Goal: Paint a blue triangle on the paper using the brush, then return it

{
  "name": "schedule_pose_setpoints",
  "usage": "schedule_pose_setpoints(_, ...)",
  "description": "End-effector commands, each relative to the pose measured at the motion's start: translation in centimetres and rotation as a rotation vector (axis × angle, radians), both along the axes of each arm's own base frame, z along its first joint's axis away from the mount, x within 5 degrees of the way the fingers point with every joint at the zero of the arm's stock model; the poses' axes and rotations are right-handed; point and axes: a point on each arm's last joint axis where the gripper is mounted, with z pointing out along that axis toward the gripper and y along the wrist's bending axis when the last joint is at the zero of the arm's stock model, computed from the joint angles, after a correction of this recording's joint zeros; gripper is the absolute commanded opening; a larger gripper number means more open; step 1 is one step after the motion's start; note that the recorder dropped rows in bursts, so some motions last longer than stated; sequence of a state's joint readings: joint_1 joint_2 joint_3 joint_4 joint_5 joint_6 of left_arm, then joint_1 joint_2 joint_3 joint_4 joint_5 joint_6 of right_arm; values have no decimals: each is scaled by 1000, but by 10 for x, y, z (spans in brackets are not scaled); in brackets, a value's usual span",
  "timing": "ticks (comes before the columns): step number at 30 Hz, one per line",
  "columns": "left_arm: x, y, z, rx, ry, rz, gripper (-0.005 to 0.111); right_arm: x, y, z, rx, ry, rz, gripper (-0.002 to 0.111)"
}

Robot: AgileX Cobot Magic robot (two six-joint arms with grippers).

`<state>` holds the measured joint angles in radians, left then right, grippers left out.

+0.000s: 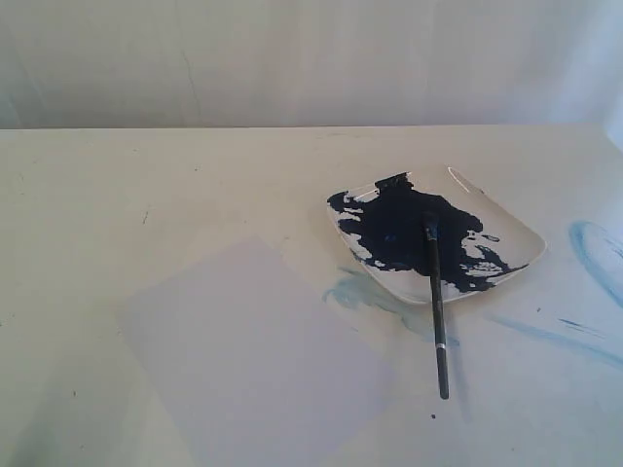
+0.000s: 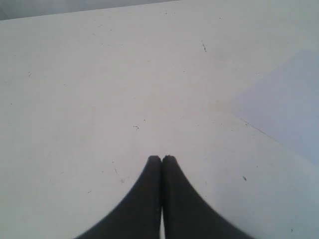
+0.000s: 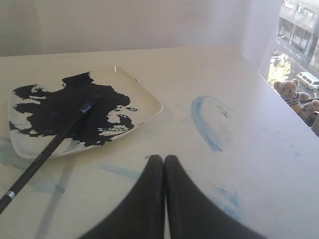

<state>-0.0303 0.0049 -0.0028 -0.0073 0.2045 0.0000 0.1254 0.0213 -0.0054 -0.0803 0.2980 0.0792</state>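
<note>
- One brush (image 1: 436, 302) is the thing to watch. Its paint-dark tip lies on the plate (image 1: 501, 222), its black handle slopes over the near rim, and its back end sticks out above the table (image 1: 146, 185).
- It looks light, stiff and thin, and round enough to roll. The tip sits in wet paint, so the bare handle just off the plate rim seems the place to pinch it, across its width.
- Left of the plate and nearer the camera, close to it but apart, the paper (image 1: 253, 350) lies flat on the table. It is blank, with no blue triangle on it yet.
- That sheet looks thin, and it would likely slide or wrinkle under a dragged brush.
- The square white plate is the only container in view. A big dark-blue paint blotch (image 1: 399, 229) covers most of its middle, and nothing else lies in it but the brush tip.
- Pale blue smears (image 1: 355, 292) mark the table at the plate's near edge, with more off to the right.
- The right gripper (image 3: 164, 158) has its fingers pressed together on nothing and hangs over the table, plate and brush ahead of it.
- The left gripper (image 2: 161, 158) is also closed and empty, over bare table beside the paper's edge.
- Neither arm shows in the exterior view.
</note>
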Motion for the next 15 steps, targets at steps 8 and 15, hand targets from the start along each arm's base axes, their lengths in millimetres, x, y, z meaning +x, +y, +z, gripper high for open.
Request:
schedule_pose_setpoints(8, 0, 0, -1, -7, -4, 2, 0, 0, 0, -1, 5, 3, -1, 0)
schedule_pose_setpoints(15, 0, 0, -1, -7, -4, 2, 0, 0, 0, -1, 5, 3, -1, 0)
